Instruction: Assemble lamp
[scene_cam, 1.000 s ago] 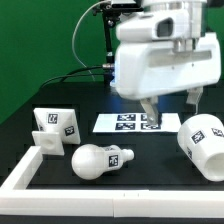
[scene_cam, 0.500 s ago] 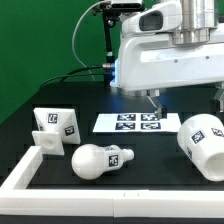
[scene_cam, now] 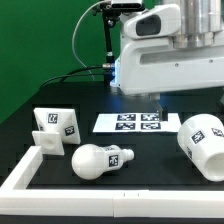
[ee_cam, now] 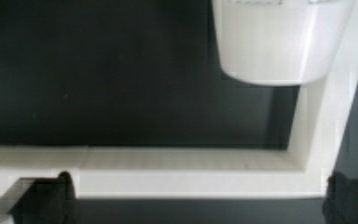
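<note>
"Hovering over the back of the surface (scene_cam: 150, 185) like that, is the hand (scene_cam: 186, 102) carrying anything?" asks the first.

"No. Its fingers (ee_cam: 43, 195) stand spread wide with nothing between them. The lamp is three loose parts. The base (scene_cam: 55, 128) lies on its side at the exterior view's left, the bulb (scene_cam: 100, 160) lies on its side near the front rail (scene_cam: 30, 178), and the shade (scene_cam: 203, 143) lies tipped over at the exterior view's right."

"Why so scattered?"

"Probably so the open hand can come down on one part without knocking another. None of them touch. The rail likely stops parts sliding off. The wrist view looks down on the shade (ee_cam: 274, 40), so that may be its target."

"Any brand or writing?"

"None readable. There are only black-and-white square tags on the parts and on the marker board (scene_cam: 135, 123), presumably turned outward for tracking."
</note>
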{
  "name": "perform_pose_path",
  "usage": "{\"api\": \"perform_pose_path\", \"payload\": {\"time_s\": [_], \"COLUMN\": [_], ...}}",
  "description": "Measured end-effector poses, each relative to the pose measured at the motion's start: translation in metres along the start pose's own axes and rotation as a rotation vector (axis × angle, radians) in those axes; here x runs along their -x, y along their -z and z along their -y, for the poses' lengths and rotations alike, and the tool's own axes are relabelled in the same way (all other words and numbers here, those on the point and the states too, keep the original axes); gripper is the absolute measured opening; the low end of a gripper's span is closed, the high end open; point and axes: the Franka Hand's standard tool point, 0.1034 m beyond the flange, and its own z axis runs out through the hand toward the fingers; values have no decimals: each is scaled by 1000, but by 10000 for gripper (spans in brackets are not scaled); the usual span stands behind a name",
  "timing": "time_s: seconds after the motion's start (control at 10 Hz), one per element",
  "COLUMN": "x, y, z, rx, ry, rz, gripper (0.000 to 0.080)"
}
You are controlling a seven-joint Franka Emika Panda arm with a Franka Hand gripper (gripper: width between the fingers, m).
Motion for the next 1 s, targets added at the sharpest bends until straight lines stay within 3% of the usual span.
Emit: {"api": "perform_pose_path", "payload": {"time_s": [0.2,0.5,0.6,0.8,1.0], "x": [-7,-3,0,4,0], "y": [-3,-5,-8,-15,-18], "z": [2,1,-4,-3,-3], "rx": [-1,-2,-2,1,0], "ry": [-10,-12,-28,-64,-62], "rz": [8,45,109,340,470], "gripper": [700,700,700,700,700]}}
